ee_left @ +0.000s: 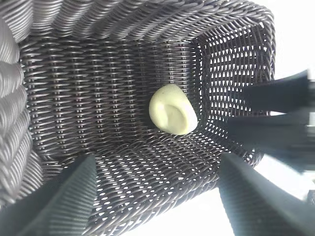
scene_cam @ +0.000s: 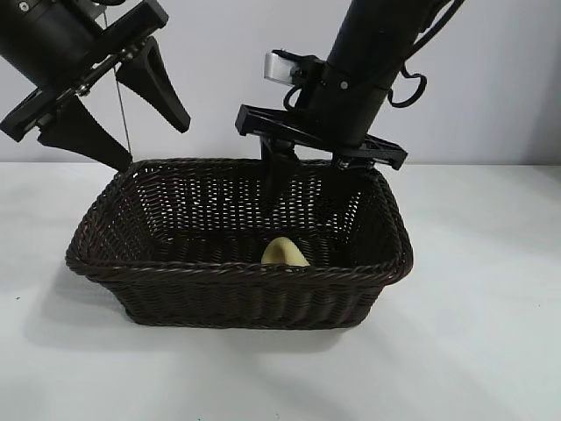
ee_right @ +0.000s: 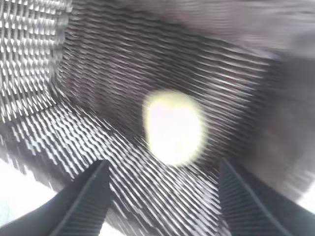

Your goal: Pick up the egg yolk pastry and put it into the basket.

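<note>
Down on the basket point(scene_cam: 237, 281) floor, close to its near wall, I see the egg yolk pastry point(scene_cam: 284, 252) lying free. My right gripper point(scene_cam: 307, 171) hangs above it, fingers apart and empty; the left gripper point(scene_cam: 118, 110) idles open over the far left corner. I'd call the placing done, only withdrawal left.

Tabletop point(scene_cam: 491, 333): white, plain and matte, spread below my arms; it runs back to a pale wall.
On it: one basket point(scene_cam: 237, 303), dark brown wicker, rectangular, braided rim, sides sloping outward.
Basket's place: about the middle of my tabletop, a little toward my left side, long side facing the outside camera.
Contact: the basket's base sits flat on the tabletop, upright, not tilted.
Shadow: a soft one on the tabletop at the basket's left and front.
</note>
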Robot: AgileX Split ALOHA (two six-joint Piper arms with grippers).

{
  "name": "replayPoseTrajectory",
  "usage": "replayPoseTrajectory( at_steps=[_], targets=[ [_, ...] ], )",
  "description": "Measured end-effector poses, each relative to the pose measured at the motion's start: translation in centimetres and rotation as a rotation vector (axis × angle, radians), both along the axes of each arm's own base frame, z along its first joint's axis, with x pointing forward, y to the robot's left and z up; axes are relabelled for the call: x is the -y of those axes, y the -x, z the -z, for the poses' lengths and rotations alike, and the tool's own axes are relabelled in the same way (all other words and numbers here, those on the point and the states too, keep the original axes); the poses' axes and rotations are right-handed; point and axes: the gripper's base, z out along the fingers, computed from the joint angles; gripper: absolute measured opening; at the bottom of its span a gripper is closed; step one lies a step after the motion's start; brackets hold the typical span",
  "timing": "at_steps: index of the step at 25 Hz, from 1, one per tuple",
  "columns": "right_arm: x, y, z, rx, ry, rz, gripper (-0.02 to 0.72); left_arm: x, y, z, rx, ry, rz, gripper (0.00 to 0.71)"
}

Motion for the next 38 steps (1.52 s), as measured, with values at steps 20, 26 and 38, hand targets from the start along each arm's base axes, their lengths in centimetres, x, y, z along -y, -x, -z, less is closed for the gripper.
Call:
replayPoseTrajectory(
  at_steps=[20,26,38],
  targets=[
    [7.6,-0.9,-2.7,-0.01,-0.099,0.099,0.465,0.0,0.0,0.0,0.0,0.0,0.0,0.507],
    [7.6,-0.9,-2.7,-0.01,-0.099,0.099,0.465,0.0,0.0,0.0,0.0,0.0,0.0,0.507],
    [7.6,-0.9,-2.7,-0.01,-0.1,0.1,0.465,0.0,0.0,0.0,0.0,0.0,0.0,0.507]
  ],
)
